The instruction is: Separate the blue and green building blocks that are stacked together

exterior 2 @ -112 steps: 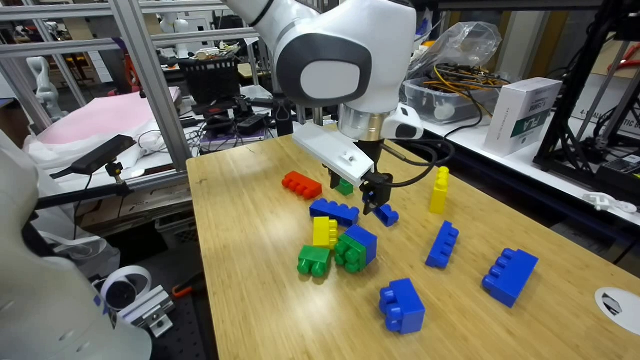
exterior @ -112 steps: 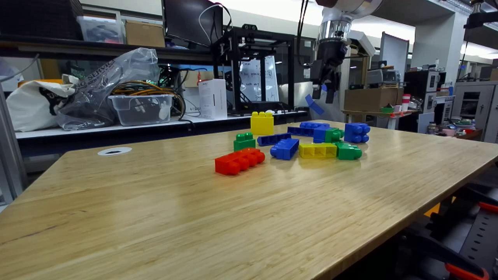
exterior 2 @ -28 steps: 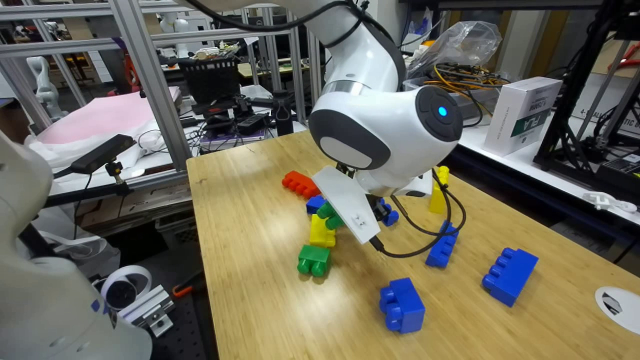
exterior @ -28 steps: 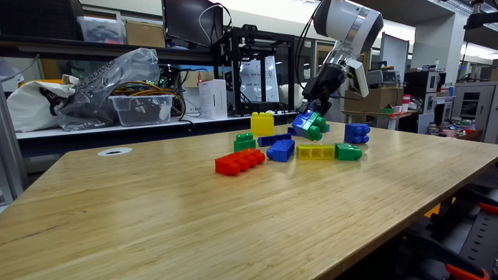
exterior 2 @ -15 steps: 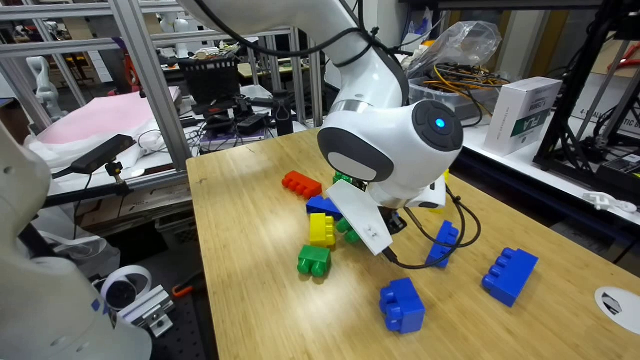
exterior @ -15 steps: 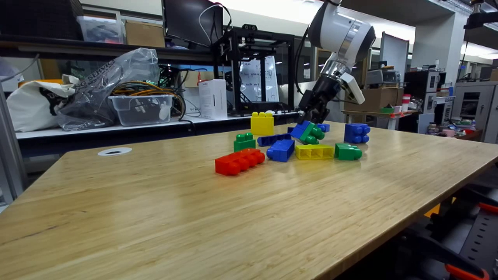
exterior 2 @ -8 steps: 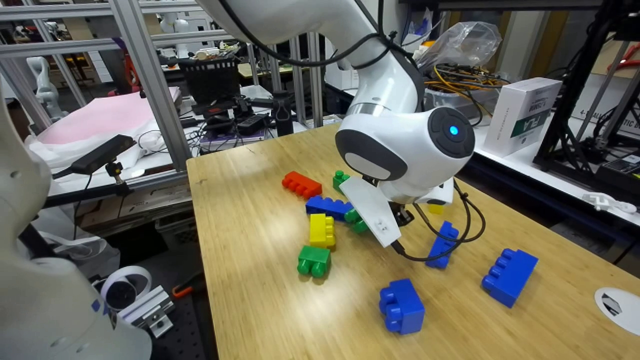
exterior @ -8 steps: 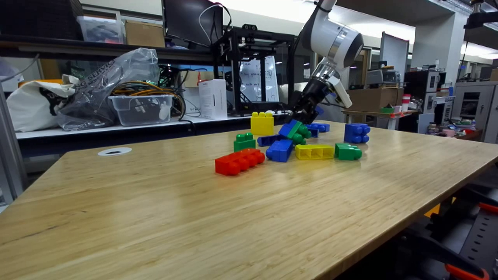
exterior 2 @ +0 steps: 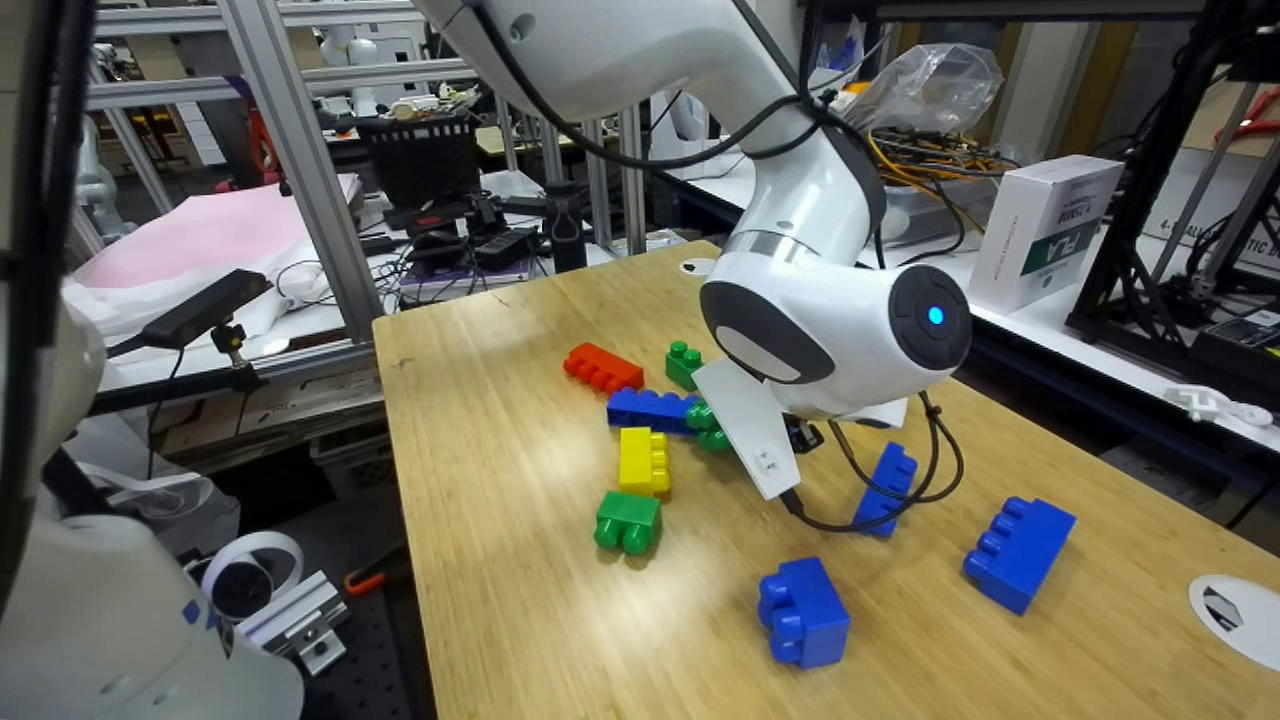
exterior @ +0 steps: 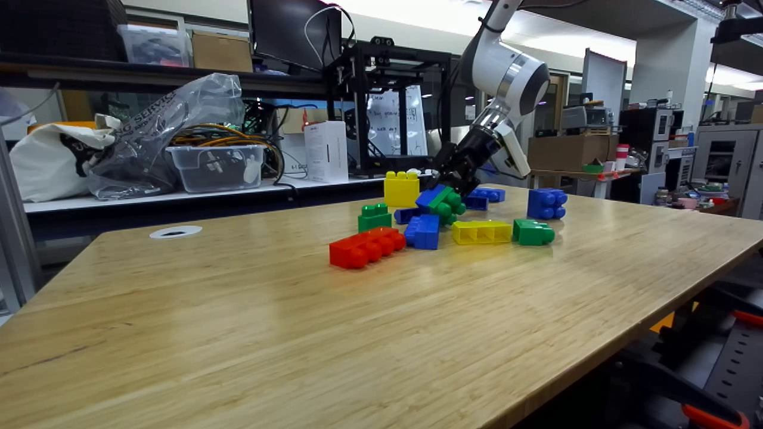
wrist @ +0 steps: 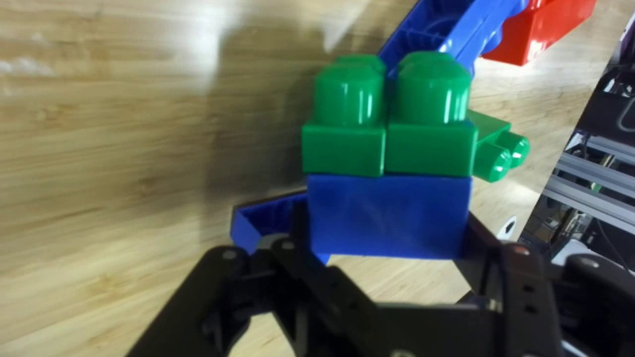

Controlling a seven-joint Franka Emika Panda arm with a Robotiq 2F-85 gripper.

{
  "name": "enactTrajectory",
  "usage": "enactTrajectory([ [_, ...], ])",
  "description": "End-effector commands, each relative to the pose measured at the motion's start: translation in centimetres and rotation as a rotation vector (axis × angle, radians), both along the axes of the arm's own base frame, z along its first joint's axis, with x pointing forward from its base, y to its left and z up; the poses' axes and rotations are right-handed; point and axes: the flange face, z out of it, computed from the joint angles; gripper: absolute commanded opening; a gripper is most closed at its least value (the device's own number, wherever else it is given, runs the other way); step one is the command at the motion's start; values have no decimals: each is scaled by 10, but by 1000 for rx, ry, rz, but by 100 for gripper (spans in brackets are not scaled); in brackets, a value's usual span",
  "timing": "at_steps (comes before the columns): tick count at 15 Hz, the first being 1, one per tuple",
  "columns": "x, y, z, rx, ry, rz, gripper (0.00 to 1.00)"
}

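While the gripper [wrist: 389,230] clamps the smooth blue block [wrist: 389,213] in the wrist view, the round-studded green block [wrist: 429,148] sits joined to it.
In an exterior view, a box [exterior 2: 1045,235] reads "PLA"; in an exterior view, the arm [exterior: 492,62] slants down, both blocks tilted low over the grained table [exterior: 298,333].

Plastic bag [exterior: 173,131], beyond the far left corner of the worktop [exterior: 286,333] in an exterior view: slanting print, "SERVICE" legible. White box [exterior 2: 1020,240], beyond the worktop's right edge in an exterior view: "PLA" on green band [exterior 2: 1062,246], other print blurred. Carton [exterior 2: 1262,232], past same edge: partial print, "TIC".
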Motion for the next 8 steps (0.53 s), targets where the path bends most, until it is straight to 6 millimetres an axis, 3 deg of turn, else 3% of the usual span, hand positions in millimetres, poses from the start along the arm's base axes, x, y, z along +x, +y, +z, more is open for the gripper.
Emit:
enactTrajectory([
  [1, 1, -4, -7, -17, -5, 7, 45],
  [8, 2, -8, 3, -265, -69, -41, 45],
])
